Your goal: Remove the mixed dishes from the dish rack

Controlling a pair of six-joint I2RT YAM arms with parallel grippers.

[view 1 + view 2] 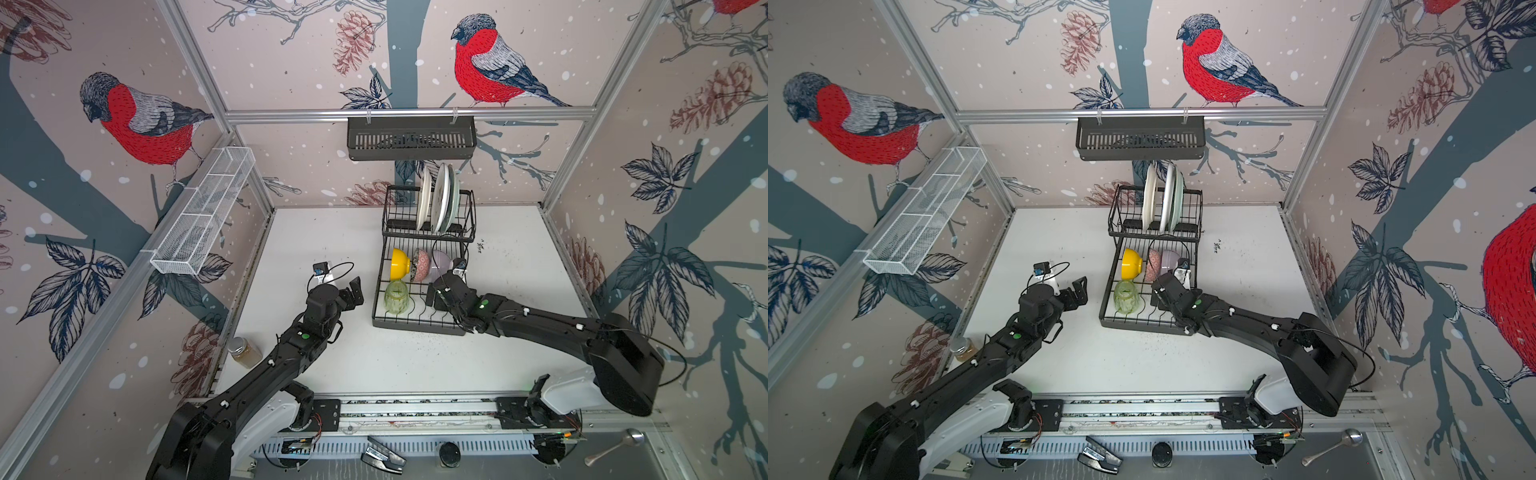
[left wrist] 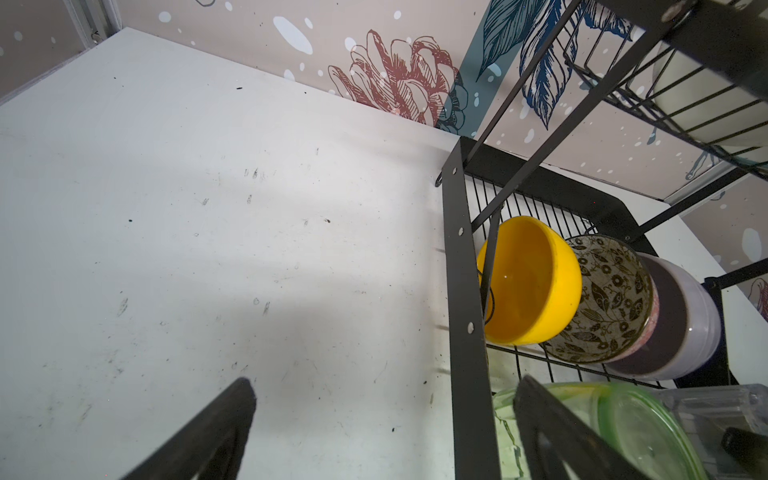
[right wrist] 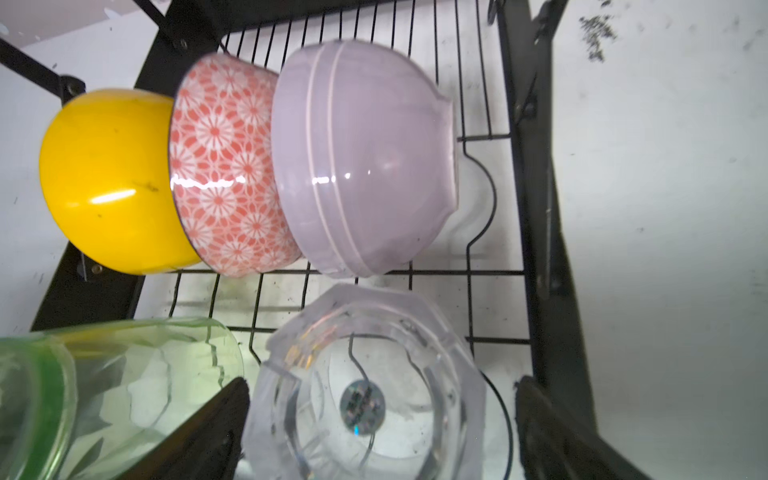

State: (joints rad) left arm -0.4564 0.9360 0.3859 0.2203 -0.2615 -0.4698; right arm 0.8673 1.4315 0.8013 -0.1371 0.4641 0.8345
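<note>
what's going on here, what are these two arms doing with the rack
Two robot arms are unloading the dish rack; every dish in sight is in it. The right end effector is down in the lower tray, jaws open around the clear tumbler, not visibly gripping it. The left end effector hangs open and empty over the table beside the rack. The pale-green tumbler, yellow bowl, pink-patterned bowl and lilac bowl lie in the tray; the plates stand in the raised basket.

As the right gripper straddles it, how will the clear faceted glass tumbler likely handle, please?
The clear faceted glass tumbler looks rigid but probably fragile, so squeeze gently. Its glossy walls seem slippery, though flat facets may give the right gripper purchase. Sitting on the black wire dish rack, it may wobble if nudged.
</note>
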